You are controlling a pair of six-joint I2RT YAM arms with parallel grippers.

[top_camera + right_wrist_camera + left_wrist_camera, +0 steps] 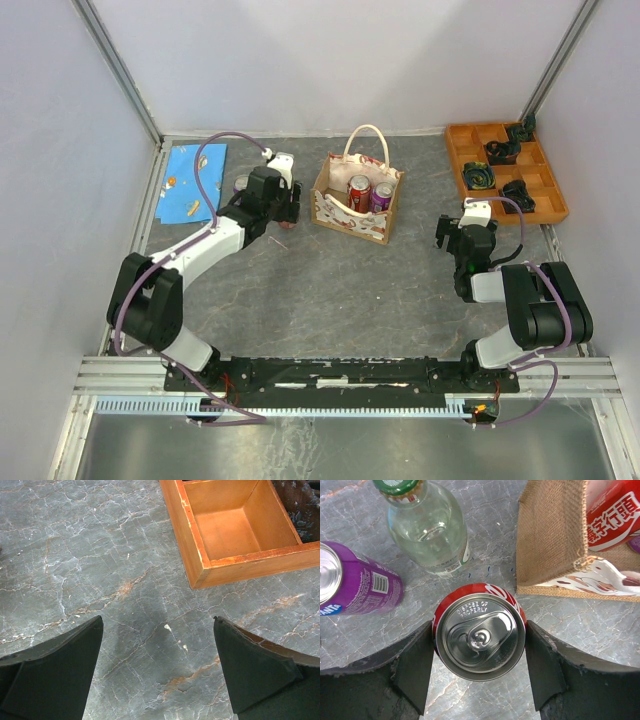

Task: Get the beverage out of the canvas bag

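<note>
The canvas bag [352, 212] stands at the table's far middle, with a red can [358, 190] and a purple can [381, 196] upright inside. My left gripper [286, 207] is just left of the bag. In the left wrist view it [479, 626] is shut on a red cola can [480, 637] that is held upright above the table, a finger against each side. The bag's burlap wall [550, 535] is close at the right, and the red can inside it [612, 515] shows. My right gripper [447, 235] is open and empty over bare table [157, 619].
A clear glass bottle [427, 527] and a purple can [360, 582] are on the table just beyond my left gripper. A blue cloth [192, 180] lies at the far left. An orange compartment tray [505, 170] with dark items sits at the far right; its corner [192, 540] is near my right gripper.
</note>
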